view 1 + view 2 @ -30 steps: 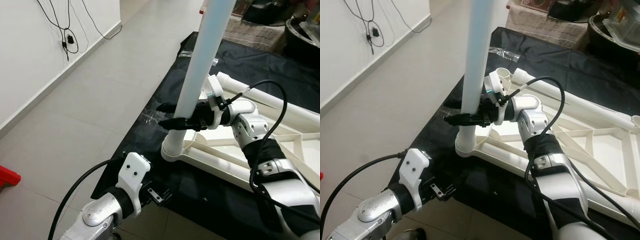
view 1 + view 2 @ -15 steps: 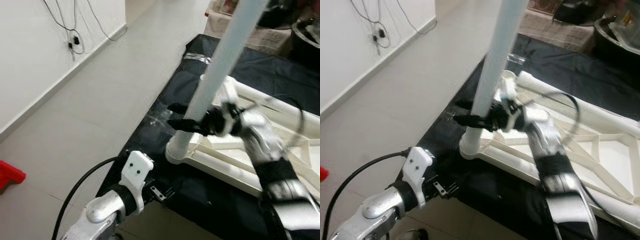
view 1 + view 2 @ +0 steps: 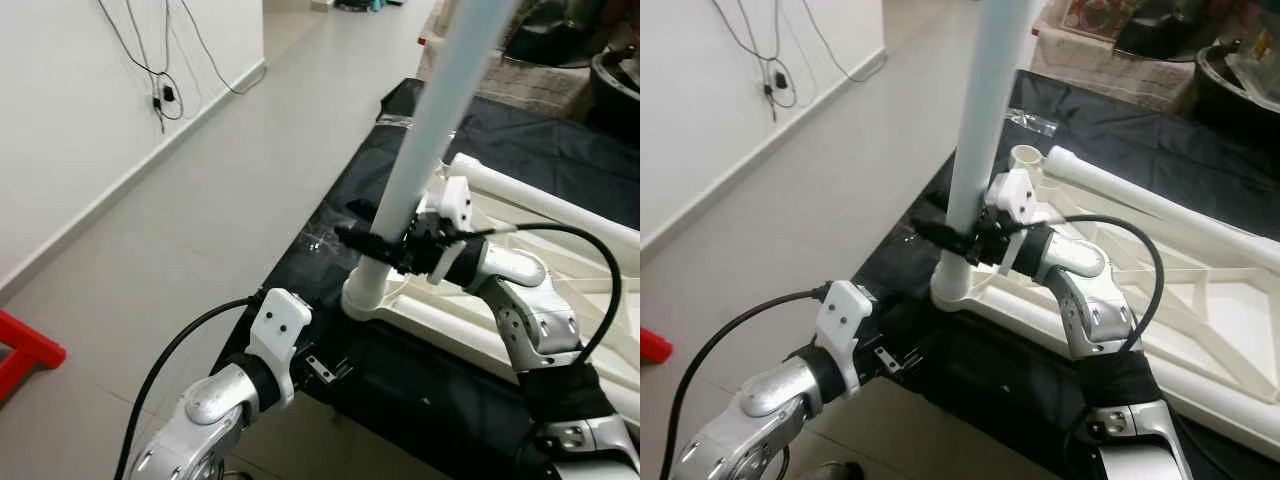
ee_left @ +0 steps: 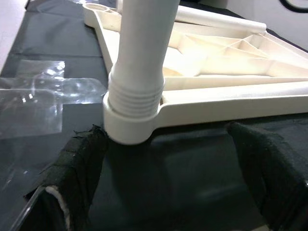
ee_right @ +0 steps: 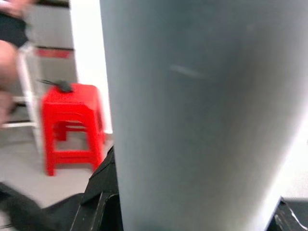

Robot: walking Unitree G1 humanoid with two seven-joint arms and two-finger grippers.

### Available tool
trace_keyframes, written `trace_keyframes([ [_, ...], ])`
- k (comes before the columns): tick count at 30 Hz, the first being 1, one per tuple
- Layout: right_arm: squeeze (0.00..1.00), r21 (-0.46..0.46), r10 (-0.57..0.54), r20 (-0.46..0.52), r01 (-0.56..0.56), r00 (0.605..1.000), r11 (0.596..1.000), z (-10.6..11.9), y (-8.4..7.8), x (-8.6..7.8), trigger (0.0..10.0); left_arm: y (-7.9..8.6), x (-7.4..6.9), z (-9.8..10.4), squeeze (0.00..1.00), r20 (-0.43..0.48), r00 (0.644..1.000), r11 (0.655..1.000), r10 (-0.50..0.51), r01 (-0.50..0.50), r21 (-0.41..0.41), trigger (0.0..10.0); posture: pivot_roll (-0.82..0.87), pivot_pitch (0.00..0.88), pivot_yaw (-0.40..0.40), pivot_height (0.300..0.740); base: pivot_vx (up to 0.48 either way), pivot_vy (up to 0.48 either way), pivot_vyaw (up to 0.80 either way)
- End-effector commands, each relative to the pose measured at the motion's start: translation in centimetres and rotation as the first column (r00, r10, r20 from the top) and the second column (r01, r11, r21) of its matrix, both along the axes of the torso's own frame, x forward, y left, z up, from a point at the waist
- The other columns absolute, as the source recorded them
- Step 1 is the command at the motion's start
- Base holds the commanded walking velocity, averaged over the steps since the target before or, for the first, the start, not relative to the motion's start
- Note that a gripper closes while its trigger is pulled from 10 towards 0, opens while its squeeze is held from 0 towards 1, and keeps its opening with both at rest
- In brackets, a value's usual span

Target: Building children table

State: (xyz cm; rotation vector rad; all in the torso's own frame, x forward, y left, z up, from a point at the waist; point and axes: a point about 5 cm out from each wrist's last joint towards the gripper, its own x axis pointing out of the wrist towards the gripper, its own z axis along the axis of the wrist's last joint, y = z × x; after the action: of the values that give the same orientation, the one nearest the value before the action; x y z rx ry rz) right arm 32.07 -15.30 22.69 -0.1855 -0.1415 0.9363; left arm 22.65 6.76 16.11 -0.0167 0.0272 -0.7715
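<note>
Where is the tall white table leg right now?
The tall white plastic table leg stands upright in the corner socket of the white tabletop frame, on the black sheet, with the right gripper around it.

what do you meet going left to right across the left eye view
red plastic stool → black cables on the white wall → left gripper → upright white plastic table leg → right gripper, jaws shut on the leg → white plastic table frame

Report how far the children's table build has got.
Done: the white table frame lies upside down on the black cloth, and one white leg stands in its near corner socket. In hand: the right tool is clamped on that leg just above the socket; the left tool waits low at the cloth's edge. Left: the far corner socket stands empty.
</note>
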Motion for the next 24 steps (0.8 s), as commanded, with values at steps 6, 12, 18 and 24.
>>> trace_keyframes([
  [6, 0.0, -0.085, -0.434, -0.298, 0.429, 0.85, 0.899, -5.2, -3.0, 0.7, 10.0, -0.3, 0.8, -0.5, 0.0, 0.011, 1.0, 1.0, -0.001, 0.001, 0.009, 10.0, 0.09, 0.096, -0.062, 0.74, 0.0, 0.0, 0.0],
  [12, 0.0, -0.038, -0.583, -0.373, 0.616, 0.721, 0.787, -5.6, -3.7, 0.8, 10.0, -0.3, 1.1, -0.6, 0.0, 0.021, 1.0, 1.0, 0.003, -0.003, 0.011, 10.0, 0.09, 0.088, -0.061, 0.74, 0.0, 0.0, 0.0],
  [18, 0.0, 0.027, -0.67, -0.387, 0.735, 0.633, 0.678, -5.4, -3.7, 0.1, 10.0, -0.3, 1.3, -0.8, 0.0, 0.029, 1.0, 1.0, 0.001, -0.001, 0.011, 10.0, 0.09, 0.084, -0.057, 0.74, 0.0, 0.0, 0.0],
  [24, 0.0, 0.072, -0.734, -0.322, 0.788, 0.598, 0.611, -4.6, -2.5, -1.3, 10.0, -0.1, 1.7, -0.9, 0.0, 0.038, 0.999, 1.0, -0.003, 0.003, 0.017, 10.0, 0.08, 0.083, -0.047, 0.74, 0.0, 0.0, 0.0],
])
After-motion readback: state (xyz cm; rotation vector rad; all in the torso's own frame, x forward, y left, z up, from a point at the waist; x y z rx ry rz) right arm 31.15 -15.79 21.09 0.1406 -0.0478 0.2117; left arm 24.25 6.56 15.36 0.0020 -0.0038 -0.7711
